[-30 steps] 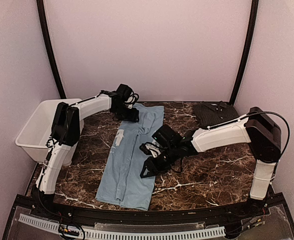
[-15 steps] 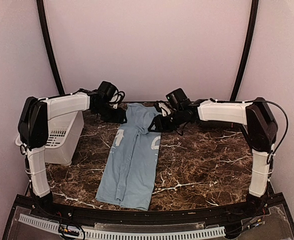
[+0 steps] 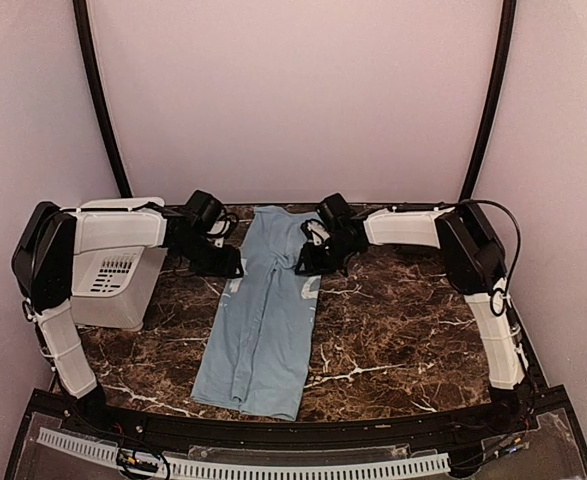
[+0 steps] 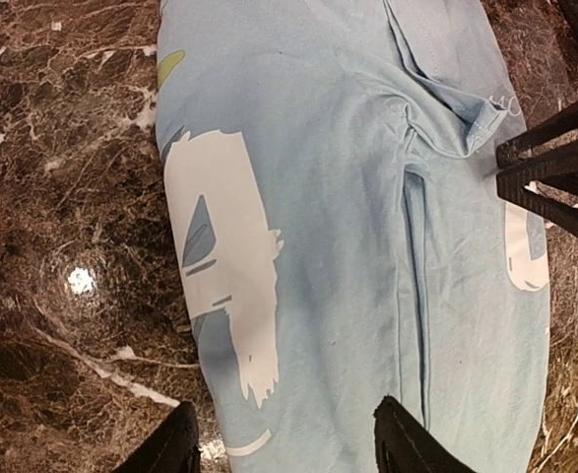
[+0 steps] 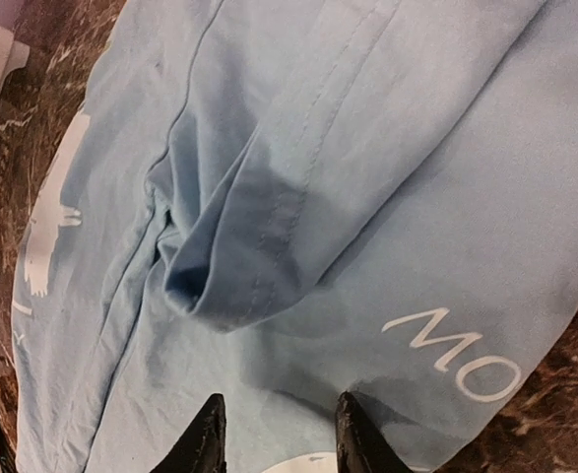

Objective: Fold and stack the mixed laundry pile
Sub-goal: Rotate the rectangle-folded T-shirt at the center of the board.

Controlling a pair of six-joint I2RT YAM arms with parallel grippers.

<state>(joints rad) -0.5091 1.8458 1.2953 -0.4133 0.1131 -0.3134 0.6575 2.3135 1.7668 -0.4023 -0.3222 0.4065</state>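
Presently the light blue T-shirt (image 3: 263, 320) lies flat on the marble table (image 3: 403, 330), folded lengthwise into a narrow strip. Its long axis runs from the far edge to the near edge and drifts slightly left as it nears the near edge. The strip sits a little left of the table's middle, with the white bin (image 3: 113, 290) off its left side at the table's left edge.

Both arms reach to the far end of the strip and flank it. The left gripper (image 4: 289, 424) is over the left margin, beside the white printed graphic. The right gripper (image 5: 279, 419) is over the right margin, just short of the white lettering. Neither is markedly nearer, and the cloth lies directly below each.

Both sets of jaws stand apart, with no fabric pinched between them. I judge both hands released.

Condition of the garment: the body is smooth, with long soft creases running down its length. A sleeve is folded inward and bunched near the right gripper, with its hem standing proud. That lump would likely need flattening before a crosswise fold.
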